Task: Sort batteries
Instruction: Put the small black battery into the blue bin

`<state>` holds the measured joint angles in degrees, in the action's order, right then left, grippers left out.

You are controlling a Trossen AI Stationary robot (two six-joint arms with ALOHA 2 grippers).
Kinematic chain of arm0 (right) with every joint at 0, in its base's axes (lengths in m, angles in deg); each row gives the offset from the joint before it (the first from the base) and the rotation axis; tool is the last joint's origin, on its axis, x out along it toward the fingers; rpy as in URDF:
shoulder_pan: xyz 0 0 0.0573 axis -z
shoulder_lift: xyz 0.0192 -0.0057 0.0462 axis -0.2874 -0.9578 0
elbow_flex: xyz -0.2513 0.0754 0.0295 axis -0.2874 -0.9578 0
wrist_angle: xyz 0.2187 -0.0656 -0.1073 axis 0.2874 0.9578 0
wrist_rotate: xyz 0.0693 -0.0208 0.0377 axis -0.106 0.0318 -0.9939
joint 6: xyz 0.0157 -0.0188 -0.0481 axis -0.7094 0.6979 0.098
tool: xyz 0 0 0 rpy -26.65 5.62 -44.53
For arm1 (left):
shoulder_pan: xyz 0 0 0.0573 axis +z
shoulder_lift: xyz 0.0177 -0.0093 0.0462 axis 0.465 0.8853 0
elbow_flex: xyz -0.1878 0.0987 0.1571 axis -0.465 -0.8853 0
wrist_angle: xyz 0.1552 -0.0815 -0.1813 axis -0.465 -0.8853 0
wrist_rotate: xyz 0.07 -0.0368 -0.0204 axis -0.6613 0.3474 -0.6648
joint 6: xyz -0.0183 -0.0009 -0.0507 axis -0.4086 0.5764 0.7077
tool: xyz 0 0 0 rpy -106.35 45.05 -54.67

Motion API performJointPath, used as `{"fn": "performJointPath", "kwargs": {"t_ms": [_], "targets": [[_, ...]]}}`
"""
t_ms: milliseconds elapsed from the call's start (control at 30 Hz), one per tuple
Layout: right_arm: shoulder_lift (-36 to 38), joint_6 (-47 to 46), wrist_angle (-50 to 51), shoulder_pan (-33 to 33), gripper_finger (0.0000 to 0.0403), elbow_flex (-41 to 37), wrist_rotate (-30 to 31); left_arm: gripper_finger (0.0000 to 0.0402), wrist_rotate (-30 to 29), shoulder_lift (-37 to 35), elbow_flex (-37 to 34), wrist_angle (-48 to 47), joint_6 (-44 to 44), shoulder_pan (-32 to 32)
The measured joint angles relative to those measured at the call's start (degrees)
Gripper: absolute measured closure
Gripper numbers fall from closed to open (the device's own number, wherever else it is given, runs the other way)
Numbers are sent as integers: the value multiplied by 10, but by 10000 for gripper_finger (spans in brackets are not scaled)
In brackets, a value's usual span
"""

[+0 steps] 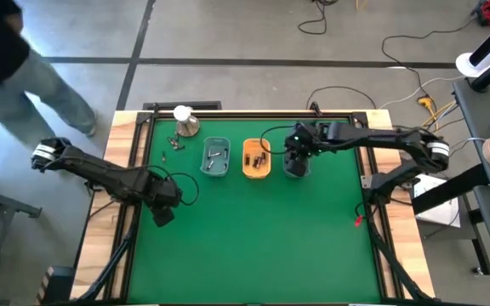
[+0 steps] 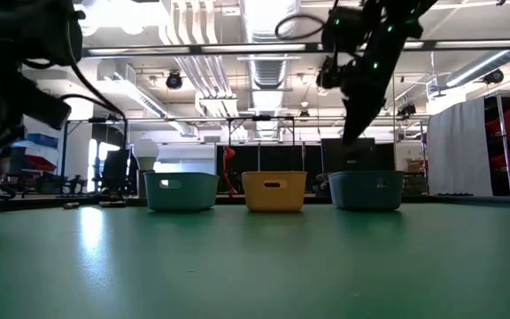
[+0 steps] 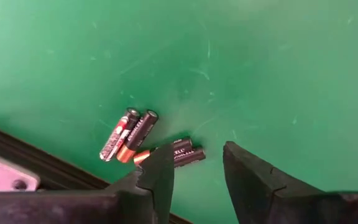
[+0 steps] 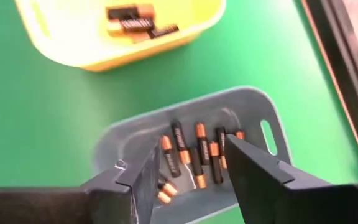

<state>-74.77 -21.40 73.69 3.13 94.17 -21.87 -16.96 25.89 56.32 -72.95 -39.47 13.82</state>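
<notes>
Several batteries [image 3: 129, 134] lie loose on the green mat close to its left edge; two more [image 3: 182, 153] lie right beside one finger of my left gripper [image 3: 197, 177]. That gripper [image 1: 162, 212] points down over them, open, nothing between its fingers. My right gripper [image 4: 188, 174] hangs open above the grey tray [image 4: 191, 143], which holds several copper-ended batteries. It shows over that tray in the high view [image 1: 296, 163] too. The orange tray [image 4: 129, 31] holds a few batteries [image 4: 135, 22], and so does the teal tray [image 1: 215, 158].
The three trays stand in a row at the far middle of the mat [image 1: 262, 238]. A metal dome with a white ball [image 1: 185, 123] stands at the far left, a few small batteries [image 1: 174, 144] beside it. The mat's dark frame [image 3: 36, 168] runs close to my left gripper. A person [image 1: 24, 68] stands beyond the far left corner.
</notes>
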Motion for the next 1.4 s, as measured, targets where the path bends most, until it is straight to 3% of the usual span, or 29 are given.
{"fn": "performJointPath", "kwargs": {"t_ms": [233,867,1067,1167,1300,1400], "targets": [[56,-42,0,-51,237,-1,-2,320,53,47,-22,27,-17,-4],[47,-69,0,-76,239,-2,2,325,43,173,-18,49,-61,-36],[46,-68,-3,-76,246,-2,2,325,38,164,5,36,-56,-41],[48,-68,-4,-76,246,-2,2,323,31,140,33,14,-19,-41],[49,-68,-6,-76,236,-2,3,306,46,118,24,-9,62,-41],[49,-67,-7,-76,227,-2,2,287,54,124,17,1,75,-41]]}}
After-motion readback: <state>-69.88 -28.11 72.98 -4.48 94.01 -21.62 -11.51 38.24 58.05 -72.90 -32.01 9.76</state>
